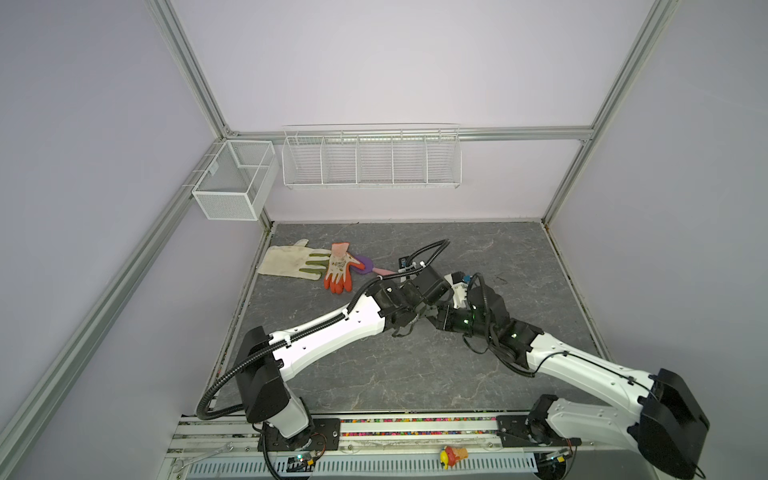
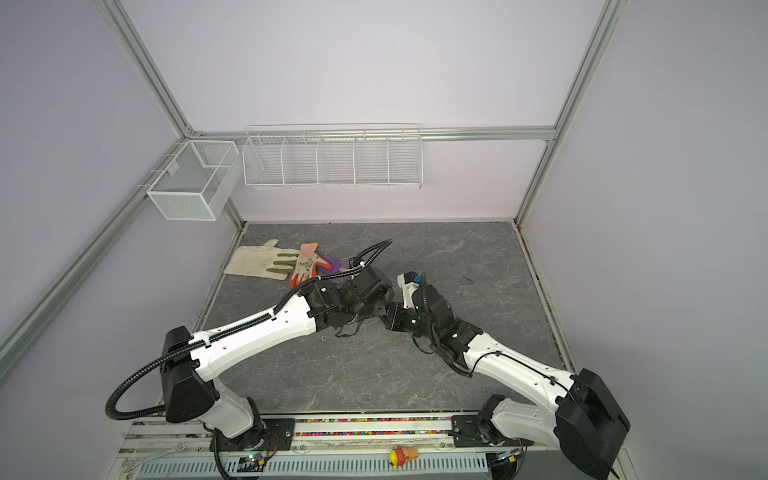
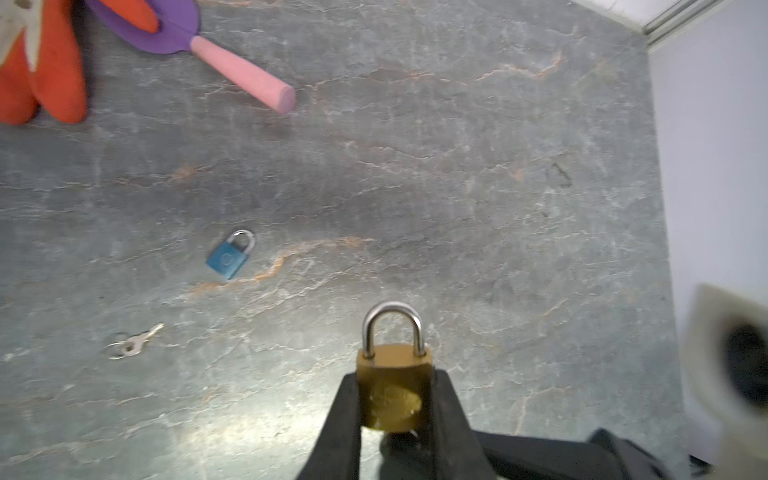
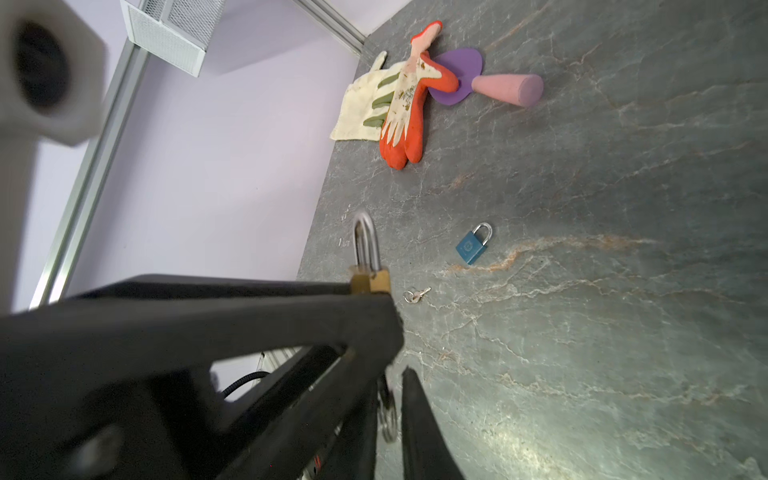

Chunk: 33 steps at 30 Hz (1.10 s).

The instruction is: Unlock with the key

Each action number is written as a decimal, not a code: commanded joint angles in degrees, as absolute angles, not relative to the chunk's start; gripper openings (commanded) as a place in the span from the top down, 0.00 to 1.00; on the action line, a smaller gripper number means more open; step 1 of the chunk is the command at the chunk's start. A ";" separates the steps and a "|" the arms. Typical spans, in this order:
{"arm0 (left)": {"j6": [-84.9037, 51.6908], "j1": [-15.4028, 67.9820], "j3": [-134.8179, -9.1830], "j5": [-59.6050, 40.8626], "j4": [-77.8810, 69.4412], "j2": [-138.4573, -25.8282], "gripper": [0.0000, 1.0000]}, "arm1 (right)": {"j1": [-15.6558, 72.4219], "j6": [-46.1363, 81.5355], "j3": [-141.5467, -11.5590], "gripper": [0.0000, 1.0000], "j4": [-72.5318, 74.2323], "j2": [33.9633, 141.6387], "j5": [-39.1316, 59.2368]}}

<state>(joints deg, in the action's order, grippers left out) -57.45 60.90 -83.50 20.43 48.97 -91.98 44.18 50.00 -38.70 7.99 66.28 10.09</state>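
Starting at the left of the grey marbled bench (image 1: 415,374), a cream fabric glove with green finger strips (image 1: 286,259) lies partly under an orange-and-white rubber-dipped glove (image 1: 338,270). The orange glove overlaps a purple foam paddle with a pink handle (image 3: 232,66). Near these lie a small blue padlock (image 3: 230,255) and a small silver key on a ring (image 3: 135,343), apart from each other.

At mid-bench the left hand (image 3: 394,380) clamps the task's lock, a brass padlock (image 3: 395,395), by its narrow sides above the bench. Its steel shackle (image 3: 392,307) has both legs seated, so it is not yet unlocked. A steel key ring (image 4: 389,419) hangs at the lock's base; a key is probably in the keyway, though it is hidden.

To the right, the right hand (image 4: 390,386) meets the lock from below, its jaws narrowly apart either side of that ring. Whether it grips anything I cannot tell.

To turn the key well, the right hand should close squarely on the key's head, not the loose ring, and rotate about the key's own line without pulling. The left hand must hold firm, or the brass body may twist in its grip.

Counted: two padlocks, two gloves, one paddle, one loose key, two key rings, two hands.
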 commanded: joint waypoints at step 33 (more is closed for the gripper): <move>-61.20 58.45 -79.19 23.03 43.24 -84.32 1.00 | 45.01 49.20 -39.18 0.83 20.04 69.98 11.36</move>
<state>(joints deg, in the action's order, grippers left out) -59.99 58.54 -79.24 22.26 43.53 -85.38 44.66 48.86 -39.09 19.11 70.06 12.93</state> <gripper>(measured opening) 0.212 0.170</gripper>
